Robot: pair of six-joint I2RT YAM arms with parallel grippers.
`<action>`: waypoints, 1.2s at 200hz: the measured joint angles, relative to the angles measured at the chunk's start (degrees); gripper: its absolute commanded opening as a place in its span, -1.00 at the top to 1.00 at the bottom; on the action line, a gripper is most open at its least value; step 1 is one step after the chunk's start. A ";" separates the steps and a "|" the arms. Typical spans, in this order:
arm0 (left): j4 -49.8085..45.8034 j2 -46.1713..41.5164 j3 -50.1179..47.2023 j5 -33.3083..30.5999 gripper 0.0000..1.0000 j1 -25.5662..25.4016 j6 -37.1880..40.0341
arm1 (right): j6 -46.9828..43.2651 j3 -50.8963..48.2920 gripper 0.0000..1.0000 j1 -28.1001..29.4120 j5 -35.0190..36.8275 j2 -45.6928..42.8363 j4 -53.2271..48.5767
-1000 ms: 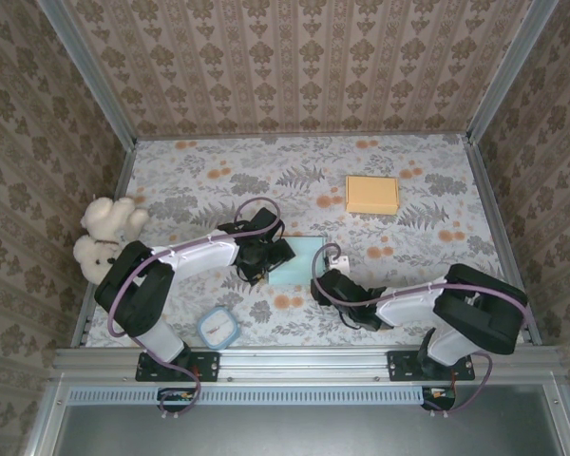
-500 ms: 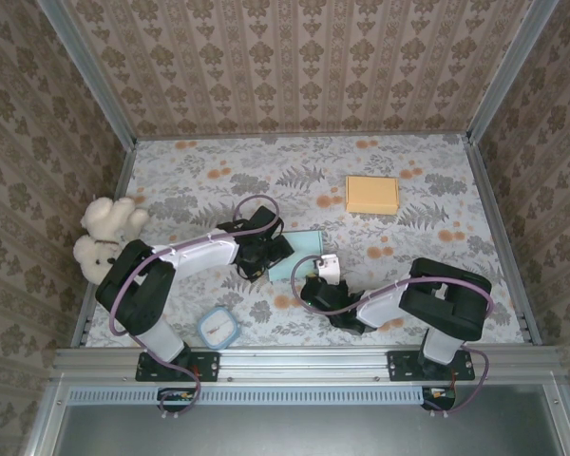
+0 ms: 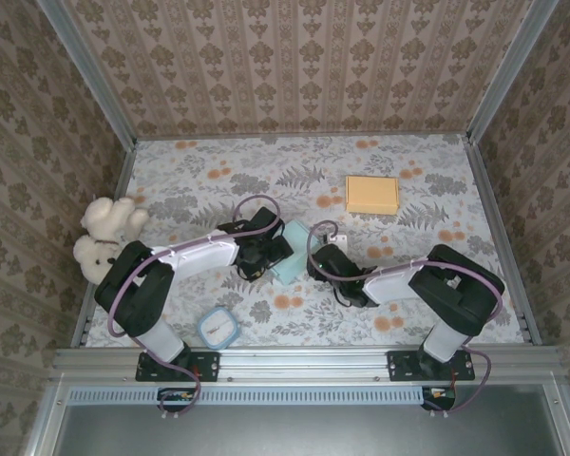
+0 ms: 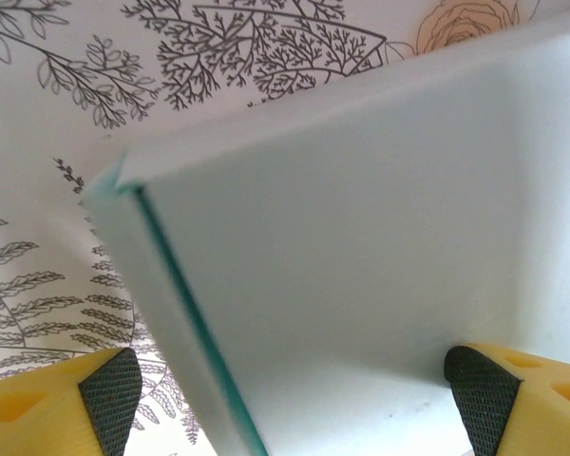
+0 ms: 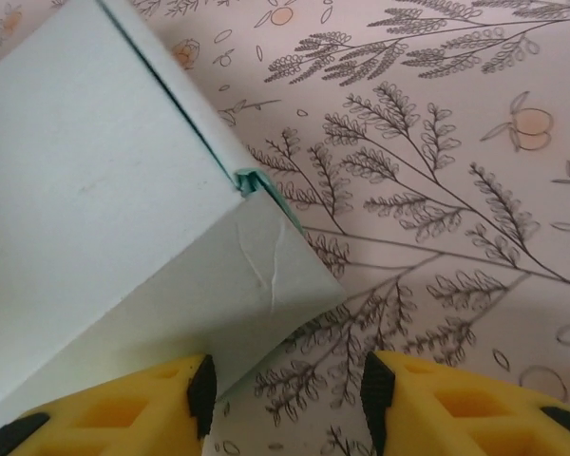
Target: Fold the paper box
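Left arm: base at the near left. Upper link folded over the base; forearm runs low and rightward toward the middle of the table.

Left gripper: points right. In the left wrist view its jaws stand wide apart, with the yellow fingers at the lower corners and the black textured pads facing inward.

Right arm: base at the near right. Elbow bent above the base; forearm runs low and leftward.

Right gripper: points left and sits near the left gripper, the two facing each other. In the right wrist view its jaws are parted, with a clear gap between the yellow fingers.
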 measured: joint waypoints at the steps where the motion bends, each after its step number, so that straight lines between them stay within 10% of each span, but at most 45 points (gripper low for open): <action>1: -0.02 0.00 0.02 0.00 -0.77 0.00 0.07 | 0.00 0.02 -0.02 -0.13 -0.26 0.00 0.04; 84: -9.68 -6.91 1.18 -4.96 -0.78 -2.86 4.46 | 2.71 -0.11 0.23 -11.85 -21.33 -3.04 -2.56; 115: -8.79 -7.52 5.11 -7.56 -0.80 -0.63 13.66 | 2.75 -0.11 1.00 -14.03 -24.02 -4.09 -6.95; 240: 20.02 -0.48 2.05 5.64 -0.74 10.03 44.02 | 4.07 4.09 1.00 -15.93 -32.54 -1.44 -8.55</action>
